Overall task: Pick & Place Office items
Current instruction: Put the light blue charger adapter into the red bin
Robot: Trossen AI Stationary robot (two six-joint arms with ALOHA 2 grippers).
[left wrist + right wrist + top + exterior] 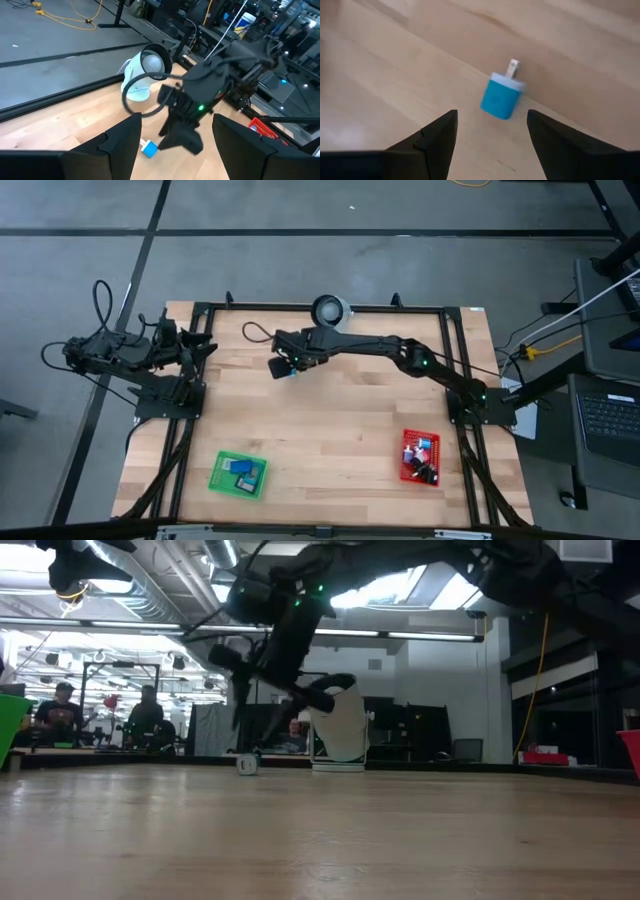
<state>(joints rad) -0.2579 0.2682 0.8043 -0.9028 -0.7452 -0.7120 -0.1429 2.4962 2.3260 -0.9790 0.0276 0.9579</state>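
Right gripper (pixel 490 132) hangs wide over the blue plug (pixel 501 97) near the desk's (pixel 330 430) far edge, not yet straddling it to pinch. Left gripper (pixel 172 145) waits at the left edge, also wide and empty.

Wooden table (pixel 330 430): light planks, dark metal frame along edges.
Green mesh basket (pixel 222 476): near front edge, left side of table.
Red mesh basket (pixel 407 442): near front edge, right side, well apart from green one.
White ring-shaped object (pixel 331 309): at far edge, centre; in low view (pixel 340 730) stands upright on tabletop; in left wrist view (pixel 145 70) round dark-rimmed opening visible.
Laptop (pixel 608 425): on stand right of table.
Yellow cable (pixel 85 15): on floor beyond table.
People (pixel 145 715): seated in room behind, far off.
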